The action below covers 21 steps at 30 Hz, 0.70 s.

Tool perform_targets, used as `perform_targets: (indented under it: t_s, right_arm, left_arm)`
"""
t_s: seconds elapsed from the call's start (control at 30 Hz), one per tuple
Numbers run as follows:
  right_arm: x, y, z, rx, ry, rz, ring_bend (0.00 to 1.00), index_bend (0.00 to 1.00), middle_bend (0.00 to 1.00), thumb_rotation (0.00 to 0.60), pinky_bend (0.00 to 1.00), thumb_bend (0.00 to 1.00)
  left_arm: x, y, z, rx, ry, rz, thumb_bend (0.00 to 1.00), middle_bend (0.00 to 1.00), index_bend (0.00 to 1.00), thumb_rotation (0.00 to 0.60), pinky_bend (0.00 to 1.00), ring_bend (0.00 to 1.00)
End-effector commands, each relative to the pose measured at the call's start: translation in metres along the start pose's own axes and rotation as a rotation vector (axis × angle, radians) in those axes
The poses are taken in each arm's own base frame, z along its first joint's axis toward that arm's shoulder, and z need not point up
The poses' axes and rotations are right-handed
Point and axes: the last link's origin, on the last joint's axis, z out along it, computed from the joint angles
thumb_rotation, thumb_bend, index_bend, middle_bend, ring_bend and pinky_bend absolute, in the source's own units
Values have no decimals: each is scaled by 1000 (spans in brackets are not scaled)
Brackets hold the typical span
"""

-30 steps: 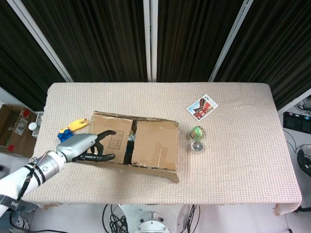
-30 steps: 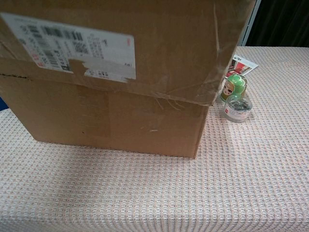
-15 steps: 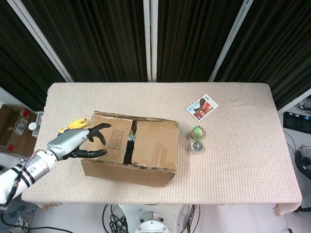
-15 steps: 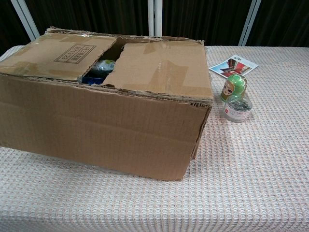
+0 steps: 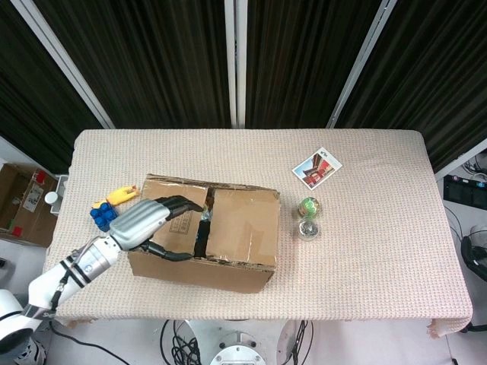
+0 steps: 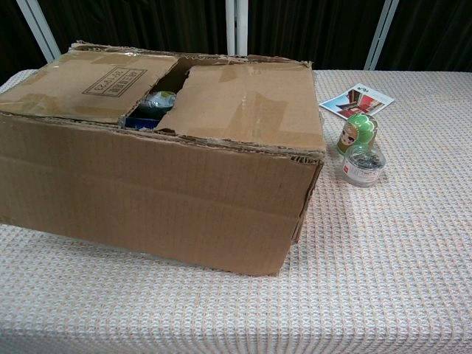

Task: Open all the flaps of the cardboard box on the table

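Observation:
The cardboard box (image 5: 243,228) stands on the left half of the table; the chest view shows its front wall (image 6: 162,199) close up. Its two top flaps, left (image 6: 81,85) and right (image 6: 247,103), lie nearly flat. A narrow gap (image 6: 151,103) between them shows items inside. In the head view my left hand (image 5: 148,222) hovers over or rests on the left flap, holding nothing. Its fingers (image 5: 181,205) stretch toward the gap and the thumb lies along the box's front edge. The chest view shows no hand. My right hand is out of sight.
A yellow and blue toy (image 5: 106,205) lies left of the box beside my left arm. To the box's right stand a green figurine (image 5: 308,205) and a small clear jar (image 5: 307,228). A picture card (image 5: 316,167) lies further back.
The front flap, sticking out and up a second ago, now lies down against the box's front. My left hand has moved from the box's left edge onto the left flap, toward the gap.

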Motion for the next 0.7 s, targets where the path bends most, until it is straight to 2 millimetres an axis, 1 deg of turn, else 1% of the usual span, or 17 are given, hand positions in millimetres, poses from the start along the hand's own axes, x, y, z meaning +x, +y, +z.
perform_targets:
  t_s: [0.03,0.13,0.2,0.3,0.37,0.53,0.63,0.7]
  right_arm:
    - [0,2,-1,-9,-3,1,0,0,0,600,0,318]
    - [1,4,-2,-17,-6,2,0,0,0,600,0,319]
    - [1,6,-2,-21,-8,3,0,0,0,600,0,318]
    - [1,8,-2,-29,-10,10,0,0,0,600,0,318]
    - [0,10,-3,-33,-13,14,0,0,0,600,0,318]
    - [0,14,-5,-44,-14,21,0,0,0,600,0,317]
    - [1,16,-6,-48,-13,22,0,0,0,600,0,317]
    - [1,17,-6,-49,-14,23,0,0,0,600,0,316]
  left_arm:
    - [-18,8,28,-56,-33,-6,0,203,173,194,250,130]
    - [-26,15,43,-109,-34,64,0,225,192,191,248,130]
    - [-31,19,52,-143,-31,113,0,256,204,192,245,129]
    - [-37,23,63,-180,-34,176,0,310,214,202,239,130]
    - [-40,23,69,-194,-36,209,0,324,216,208,237,130]
    - [-48,17,79,-202,-47,335,0,338,216,223,233,129]
    - [-49,8,81,-187,-41,415,0,339,216,242,232,130]
    - [-48,2,80,-169,-37,449,0,343,216,243,231,129]
